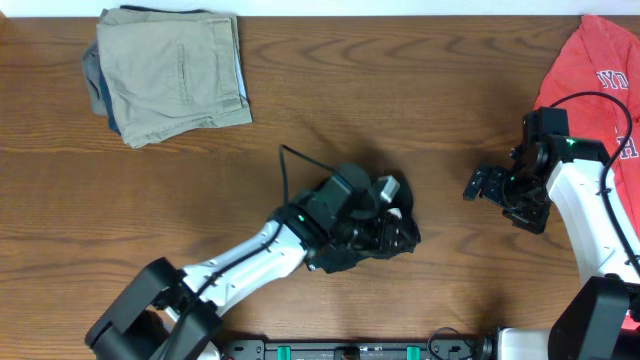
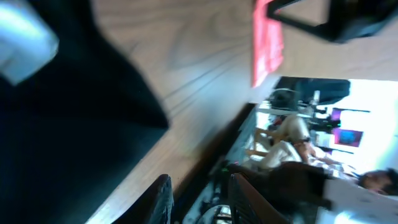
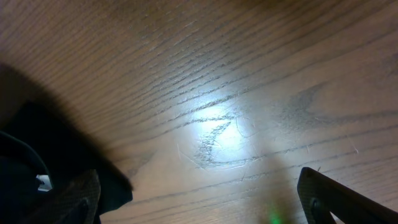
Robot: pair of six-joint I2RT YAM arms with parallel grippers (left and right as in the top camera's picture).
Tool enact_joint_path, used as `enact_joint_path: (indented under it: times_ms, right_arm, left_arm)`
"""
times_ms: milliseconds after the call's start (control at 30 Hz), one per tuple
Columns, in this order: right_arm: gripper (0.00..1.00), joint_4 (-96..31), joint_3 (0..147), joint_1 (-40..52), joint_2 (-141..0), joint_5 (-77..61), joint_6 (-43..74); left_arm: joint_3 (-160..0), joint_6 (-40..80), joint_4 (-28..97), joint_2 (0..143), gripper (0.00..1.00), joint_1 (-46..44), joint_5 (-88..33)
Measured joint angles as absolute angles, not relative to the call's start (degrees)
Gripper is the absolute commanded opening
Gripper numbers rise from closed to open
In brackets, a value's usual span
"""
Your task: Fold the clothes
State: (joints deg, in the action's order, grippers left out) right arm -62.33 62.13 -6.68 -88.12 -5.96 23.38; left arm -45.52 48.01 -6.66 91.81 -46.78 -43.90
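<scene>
Hovering right jaws wide open, left jaws at black garment [image 1: 403, 241], grip unclear, white lettering on red tee [image 1: 585, 60] unreadable

Overhead straight down on table [image 1: 300, 90], right wrist view close and low, left one tilted out across the room, sharing the black garment [image 2: 62, 155] edge
</scene>
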Motion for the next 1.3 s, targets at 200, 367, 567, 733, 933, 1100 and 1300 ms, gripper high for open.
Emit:
enact_joint_path:
  times_ms: [200,367,567,733,933,1100,1300]
  right_arm:
    - [0.99,-62.30,62.13,-6.68,-88.12,-5.93,23.40]
    - [0.99,-62.30,62.13,-6.68,-88.12,-5.96,23.38]
    - [0.99,-62.33,62.13,-6.68,-88.12,-5.96,23.40]
    - [0.99,-62.33,62.13,-6.68,-88.12,-5.96,23.40]
    - [0.99,-62.33,62.13,-6.68,-88.12,-5.96,23.38]
    - [0.99,-62.35,62.13,-6.68,-88.12,-5.96,23.38]
    - [0.99,-62.33,62.13,-6.68,-88.12,-5.96,23.38]
  left_arm:
    - [-44.82,48.12,-13.02,99.53,0.32,-48.12,-40.18]
    - [-44.69,48.53,-27.94,110.02,0.32,-48.05,-43.86]
    - [-44.77,50.39,-33.95,113.97,0.32,-48.01,-49.04]
    - [-44.69,51.05,-36.71,113.60,0.32,-48.03,-52.80]
    - [-44.62,51.03,-36.75,107.87,0.34,-48.01,-54.81]
    - [-44.64,51.05,-37.10,100.07,0.37,-46.24,-56.93]
    - [-44.73,50.78,-30.24,95.66,0.36,-36.80,-60.58]
